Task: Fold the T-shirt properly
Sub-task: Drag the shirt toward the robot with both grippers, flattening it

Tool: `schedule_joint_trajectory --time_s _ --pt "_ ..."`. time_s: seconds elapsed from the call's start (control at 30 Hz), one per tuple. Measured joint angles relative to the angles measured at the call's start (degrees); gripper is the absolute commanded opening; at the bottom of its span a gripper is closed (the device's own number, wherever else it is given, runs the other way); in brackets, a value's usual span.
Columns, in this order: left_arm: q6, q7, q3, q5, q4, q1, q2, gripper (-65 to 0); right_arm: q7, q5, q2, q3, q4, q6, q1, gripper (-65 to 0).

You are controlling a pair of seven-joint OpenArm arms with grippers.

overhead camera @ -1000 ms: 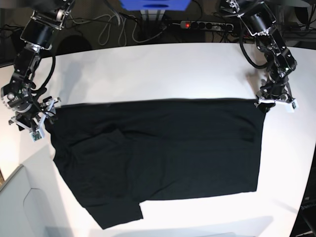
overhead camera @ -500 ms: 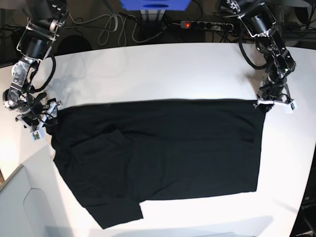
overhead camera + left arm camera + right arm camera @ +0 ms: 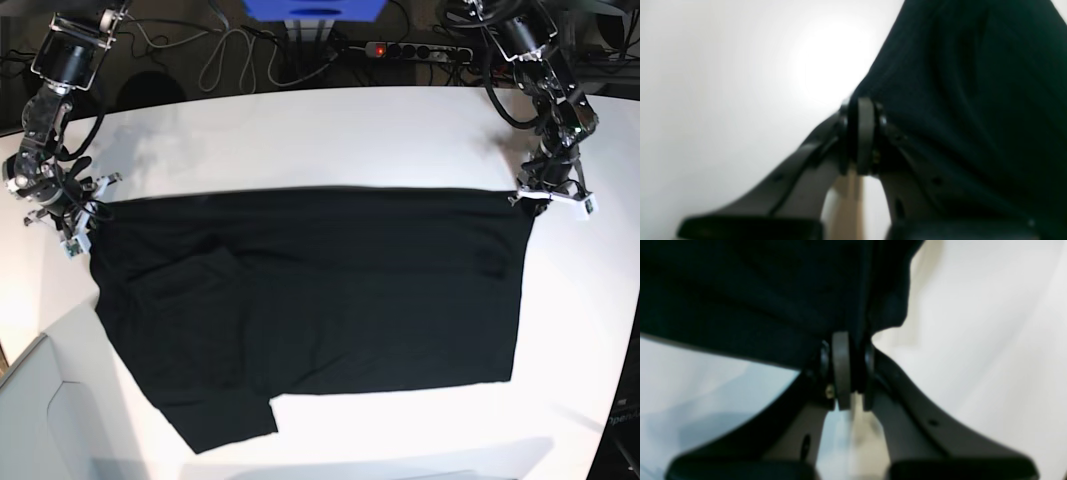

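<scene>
Pinching T-shirt [image 3: 320,290] corners, wrist views only.

White table [image 3: 330,130] — behind it a power strip [image 3: 418,50] and cables [image 3: 225,60].

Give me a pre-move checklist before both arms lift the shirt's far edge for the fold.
1. Left hand shut on the T-shirt: ok, cloth sits between its fingers.
2. Right hand shut on the T-shirt: ok, fabric pinched at a corner.
3. Far edge taut between both hands: ok, it runs straight in the base view.
4. Shirt flat: not ok, one sleeve is folded over on the right hand's side and a flap juts out at the near edge.
5. Layers caught in each pinch: cannot tell, wrist views are blurred.
6. Table beyond the shirt bare: ok.
</scene>
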Motion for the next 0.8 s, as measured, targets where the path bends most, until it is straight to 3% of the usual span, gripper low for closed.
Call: schedule_joint_trajectory --time_s 0.13,0.37,0.63,0.8 --pt "0.74 1.77 -0.02 1.11 6.56 4.52 1.01 -65.0 -0.92 -0.52 0.33 0.02 7.02 0.02 -3.39 -64.8" --pt "0.52 1.68 0.09 0.44 18.34 8.39 1.79 -65.0 -2.93 0.50 3.85 0.04 12.00 0.28 -3.89 -64.8" --pt "0.57 5.77 0.24 0.70 23.10 4.57 1.81 -65.0 -11.47 1.33 4.63 0.00 12.50 0.90 7.30 -64.8" --pt "0.33 8.00 0.24 0.07 24.09 4.87 1.86 -65.0 -14.29 0.72 4.46 0.15 14.64 0.90 6.95 -64.8"
